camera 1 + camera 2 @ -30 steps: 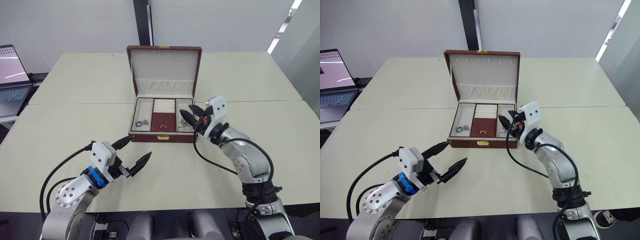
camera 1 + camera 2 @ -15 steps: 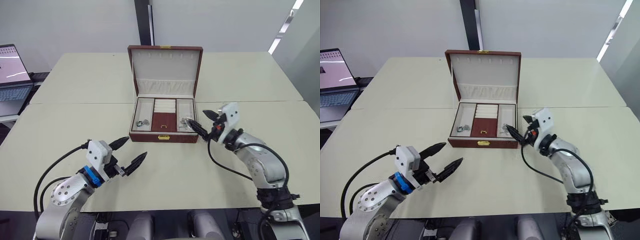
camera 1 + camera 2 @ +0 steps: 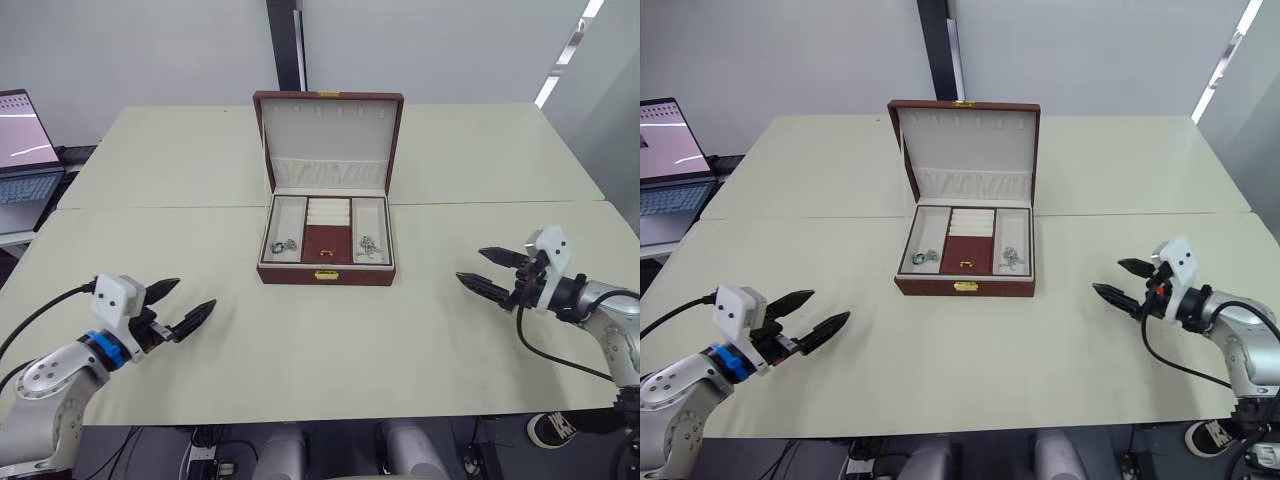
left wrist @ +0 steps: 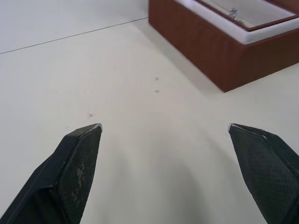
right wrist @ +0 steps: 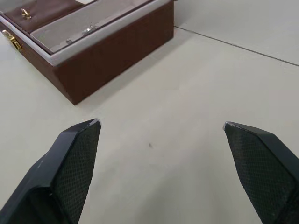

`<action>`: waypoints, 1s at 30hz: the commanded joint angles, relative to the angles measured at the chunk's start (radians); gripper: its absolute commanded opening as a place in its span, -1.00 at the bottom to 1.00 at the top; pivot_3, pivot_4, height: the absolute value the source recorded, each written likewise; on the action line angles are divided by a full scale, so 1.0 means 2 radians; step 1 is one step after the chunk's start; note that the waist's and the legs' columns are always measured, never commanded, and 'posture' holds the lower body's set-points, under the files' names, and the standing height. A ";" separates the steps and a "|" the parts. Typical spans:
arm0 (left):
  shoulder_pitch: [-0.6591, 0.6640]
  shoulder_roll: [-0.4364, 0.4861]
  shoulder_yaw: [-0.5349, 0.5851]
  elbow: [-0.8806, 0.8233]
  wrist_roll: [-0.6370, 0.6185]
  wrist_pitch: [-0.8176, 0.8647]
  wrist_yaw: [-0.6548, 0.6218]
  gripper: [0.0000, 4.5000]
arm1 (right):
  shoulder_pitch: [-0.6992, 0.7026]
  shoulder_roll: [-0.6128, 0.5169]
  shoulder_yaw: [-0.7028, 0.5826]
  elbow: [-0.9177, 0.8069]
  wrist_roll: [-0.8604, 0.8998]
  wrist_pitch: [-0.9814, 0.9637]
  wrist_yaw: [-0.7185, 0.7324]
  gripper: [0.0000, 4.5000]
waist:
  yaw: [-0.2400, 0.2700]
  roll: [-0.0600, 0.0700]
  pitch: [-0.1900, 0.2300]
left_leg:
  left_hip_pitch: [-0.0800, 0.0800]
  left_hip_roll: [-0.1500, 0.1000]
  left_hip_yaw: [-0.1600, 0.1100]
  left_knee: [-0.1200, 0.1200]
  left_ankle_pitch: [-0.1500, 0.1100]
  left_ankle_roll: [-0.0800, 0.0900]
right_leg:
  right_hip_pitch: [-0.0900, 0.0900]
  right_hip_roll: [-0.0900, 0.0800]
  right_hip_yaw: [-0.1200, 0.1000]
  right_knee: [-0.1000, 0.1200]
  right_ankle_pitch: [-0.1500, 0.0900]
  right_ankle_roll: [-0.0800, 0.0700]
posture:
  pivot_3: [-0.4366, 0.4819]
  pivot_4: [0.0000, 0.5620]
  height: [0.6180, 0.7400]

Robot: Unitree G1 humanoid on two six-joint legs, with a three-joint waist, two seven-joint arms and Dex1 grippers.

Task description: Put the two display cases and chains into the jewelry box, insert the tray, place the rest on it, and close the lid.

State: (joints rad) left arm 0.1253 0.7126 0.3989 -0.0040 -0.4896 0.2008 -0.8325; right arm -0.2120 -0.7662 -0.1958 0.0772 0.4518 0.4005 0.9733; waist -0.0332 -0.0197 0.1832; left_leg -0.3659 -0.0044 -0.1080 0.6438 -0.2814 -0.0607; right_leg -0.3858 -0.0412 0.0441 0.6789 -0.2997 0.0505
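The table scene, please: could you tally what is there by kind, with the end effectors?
Jewelry box: 1
Tray: 1
Clusters of small metal pieces: 2, left section, right section
End effectors: 2, left, right
Laptop: 1
Total: 7

Box: you have the box (image 3: pixel 326 272) at the middle of the table (image 3: pixel 330 340), its front facing you.
Lid: the lid (image 3: pixel 329 142) stands upright behind the box, hinged at its rear edge.
Tray: the tray (image 3: pixel 328 244) sits inside the box, its handle (image 3: pixel 325 253) in the middle section.
Tray contents: you see small metal pieces (image 3: pixel 284 245) in the left section and more (image 3: pixel 366 245) in the right one.
Left gripper: your left gripper (image 3: pixel 184 306) hangs over the table, left of the box and nearer you, well apart from it.
Right gripper: your right gripper (image 3: pixel 484 271) hangs right of the box, well apart.
Laptop: the laptop (image 3: pixel 24 160) lies off the table's far left.
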 commanded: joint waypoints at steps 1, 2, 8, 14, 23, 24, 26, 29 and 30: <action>-0.013 0.016 0.025 0.029 0.006 -0.024 -0.011 1.00 | -0.014 -0.010 -0.019 0.027 -0.005 -0.029 0.012 0.98 | 0.000 0.000 0.000 | 0.000 0.000 0.000 0.000 0.000 0.000 | 0.000 0.000 0.000 0.000 0.000 0.000 | -0.05 -0.47 1.00; -0.018 0.019 0.028 0.039 0.008 -0.027 -0.012 1.00 | -0.017 -0.011 -0.020 0.037 -0.009 -0.038 0.011 0.98 | 0.000 0.000 0.000 | 0.000 0.000 0.000 0.000 0.000 0.000 | 0.000 0.000 0.000 0.000 0.000 0.000 | -0.05 -0.47 1.00; -0.031 0.027 0.035 0.069 0.015 -0.039 -0.020 1.00 | -0.016 -0.010 -0.020 0.055 -0.018 -0.056 0.014 0.98 | 0.000 0.000 0.000 | 0.000 0.000 0.000 0.000 0.000 0.000 | 0.000 0.000 0.000 0.000 0.000 0.000 | -0.05 -0.47 1.00; -0.035 0.028 0.036 0.071 0.017 -0.037 -0.021 1.00 | -0.012 -0.008 -0.019 0.052 -0.019 -0.057 0.012 0.98 | 0.000 0.000 0.000 | 0.000 0.000 0.000 0.000 0.000 0.000 | 0.000 0.000 0.000 0.000 0.000 0.000 | -0.05 -0.47 1.00; -0.066 0.028 0.030 0.084 0.032 -0.033 0.004 1.00 | -0.020 0.014 -0.017 0.036 -0.011 -0.048 -0.014 0.98 | 0.000 0.000 0.000 | 0.000 0.000 0.000 0.000 0.000 0.000 | 0.000 0.000 0.000 0.000 0.000 0.000 | -0.05 -0.47 1.00; -0.071 0.027 0.027 0.083 0.033 -0.030 0.008 1.00 | -0.022 0.017 -0.015 0.029 -0.008 -0.042 -0.016 0.98 | 0.000 0.000 0.000 | 0.000 0.000 0.000 0.000 0.000 0.000 | 0.000 0.000 0.000 0.000 0.000 0.000 | -0.05 -0.47 1.00; -0.081 0.023 0.021 0.080 0.034 -0.020 0.015 1.00 | -0.027 0.025 -0.009 0.014 -0.006 -0.034 -0.023 0.98 | 0.000 0.000 0.000 | 0.000 0.000 0.000 0.000 0.000 0.000 | 0.000 0.000 0.000 0.000 0.000 0.000 | -0.05 -0.47 1.00; -0.099 0.016 0.004 0.085 0.042 -0.016 0.021 1.00 | -0.046 0.049 0.007 0.000 -0.010 -0.023 -0.038 0.98 | -0.001 0.000 0.000 | 0.000 0.000 0.000 0.000 0.000 0.000 | 0.000 0.000 0.000 0.000 0.000 0.000 | -0.05 -0.47 1.00; -0.110 0.012 -0.004 0.090 0.047 -0.018 0.022 1.00 | -0.053 0.057 0.016 -0.001 -0.016 -0.024 -0.043 0.91 | -0.001 0.000 0.000 | 0.000 0.000 0.000 0.000 0.000 0.000 | 0.000 0.000 0.000 0.001 0.000 0.000 | -0.05 -0.47 1.00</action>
State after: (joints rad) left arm -0.0757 0.7384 0.4043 0.1760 -0.4084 0.1697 -0.7954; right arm -0.2997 -0.6593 -0.1759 0.1139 0.4164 0.3506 0.9028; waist -0.0355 -0.0195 0.1833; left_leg -0.3655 -0.0042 -0.1081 0.6440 -0.2813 -0.0609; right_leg -0.3861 -0.0415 0.0442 0.6800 -0.2996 0.0507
